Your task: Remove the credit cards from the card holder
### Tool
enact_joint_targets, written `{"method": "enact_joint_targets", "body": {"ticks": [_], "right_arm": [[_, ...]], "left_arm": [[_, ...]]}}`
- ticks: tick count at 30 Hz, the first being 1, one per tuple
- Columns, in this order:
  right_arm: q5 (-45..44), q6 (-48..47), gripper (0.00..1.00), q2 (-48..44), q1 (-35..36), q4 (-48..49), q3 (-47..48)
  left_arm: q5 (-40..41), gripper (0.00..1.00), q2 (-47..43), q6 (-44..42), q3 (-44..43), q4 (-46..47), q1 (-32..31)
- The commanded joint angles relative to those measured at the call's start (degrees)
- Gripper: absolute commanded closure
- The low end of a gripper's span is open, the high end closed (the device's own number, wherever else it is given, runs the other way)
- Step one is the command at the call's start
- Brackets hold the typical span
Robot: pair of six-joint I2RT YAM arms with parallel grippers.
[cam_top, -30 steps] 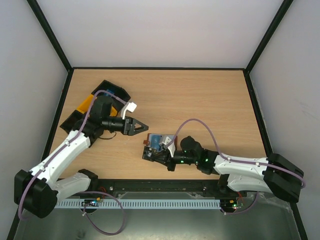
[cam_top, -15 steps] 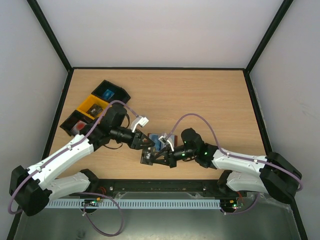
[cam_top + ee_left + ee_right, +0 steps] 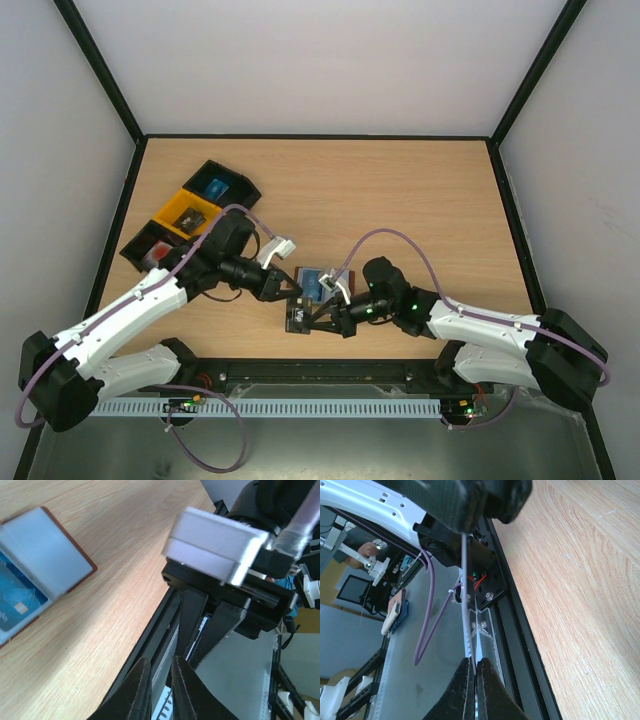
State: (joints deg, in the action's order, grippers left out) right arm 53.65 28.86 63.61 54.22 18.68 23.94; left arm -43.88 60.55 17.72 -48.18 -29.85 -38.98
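The brown card holder [image 3: 318, 283] lies open on the table, a blue card [image 3: 15, 605] in its grey-blue pocket [image 3: 50, 562]. Just in front of it, a dark grey card [image 3: 297, 318] sticks out from my right gripper [image 3: 318, 318], which is shut on it. In the right wrist view only a thin pale edge shows between the fingertips of that gripper [image 3: 474, 661]. My left gripper [image 3: 295, 298] reaches in at the card's far end. Its jaws [image 3: 159, 661] stand a narrow gap apart; the card does not show between them.
Three small bins sit at the back left: a black bin [image 3: 240, 192], a yellow bin [image 3: 170, 215] and a second black bin [image 3: 135, 252], each with something in it. A black rail [image 3: 320, 375] runs along the table's near edge.
My left arm has moved a little toward the front, and its jaws have narrowed. The right gripper has stayed in about the same place with the dark card.
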Motion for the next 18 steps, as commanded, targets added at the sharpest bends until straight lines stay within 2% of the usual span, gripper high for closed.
{"method": "enact_joint_targets", "body": {"ticks": [1,5,11,13,14,16,18], "right_arm": [[-1.1,1.0,0.98,-2.4,-0.6,1.2,0.0],[0.0,0.6,0.98,-1.9,-0.7,0.8,0.1],[-0.7,-0.8,0.98,-1.3,-0.9,-1.5,1.2],[-0.7,-0.8,0.98,-2.0,-1.1,-1.3,0.8],[-0.2,-0.8,0.98,-2.1,-1.2,-1.1,0.7],[0.9,-0.7,0.98,-1.7,-1.2,-1.0,0.7],[1.8,-0.6,0.98,-1.3,-1.2,-0.3,0.6]], "left_arm": [[0.3,0.80,-0.9,-3.0,-1.5,-5.4,-0.3],[-1.8,0.76,-1.2,-4.0,-0.9,-5.3,-0.3],[-2.8,0.91,-0.9,-4.7,-0.5,-5.5,-0.3],[-3.5,0.92,-1.3,-4.7,-0.5,-5.4,-0.3],[-4.1,0.88,-1.7,-4.8,-0.6,-5.2,-0.3],[-5.0,0.73,-2.7,-4.7,-0.3,-4.3,-0.3],[-5.5,0.69,-3.1,-4.6,0.1,-3.7,-0.4]]}}
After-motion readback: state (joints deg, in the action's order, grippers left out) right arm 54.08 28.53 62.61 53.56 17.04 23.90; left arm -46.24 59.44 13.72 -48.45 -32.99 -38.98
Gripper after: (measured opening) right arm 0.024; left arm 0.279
